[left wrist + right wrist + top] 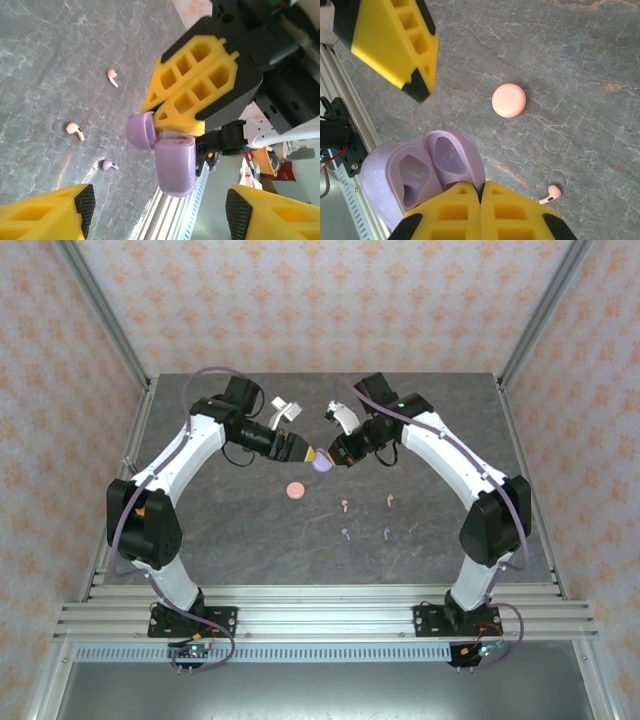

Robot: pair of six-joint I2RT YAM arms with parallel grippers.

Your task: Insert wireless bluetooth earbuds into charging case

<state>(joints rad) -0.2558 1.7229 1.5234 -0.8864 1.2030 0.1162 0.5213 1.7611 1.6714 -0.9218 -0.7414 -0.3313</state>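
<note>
An open lilac charging case [322, 463] hangs above the table, its lid [452, 160] pinched in my shut right gripper [482, 187] and its empty body [402, 182] swung to the side. My left gripper [160, 212] is open, its pads spread wide just short of the case body [174, 167], not touching it. In the top view both grippers [306, 452] [337, 455] meet at the case. Two pale pink earbuds [345, 505] [389, 501] and two lilac earbuds [345, 534] [387, 533] lie loose on the table. The left wrist view shows pink earbuds [113, 77] [75, 131] and a lilac one [108, 164].
A closed pink disc-shaped case [295, 490] lies on the grey table [240, 540], below and left of the held case, and appears as the pink case [508, 100] in the right wrist view. An aluminium rail [320, 610] runs along the near edge.
</note>
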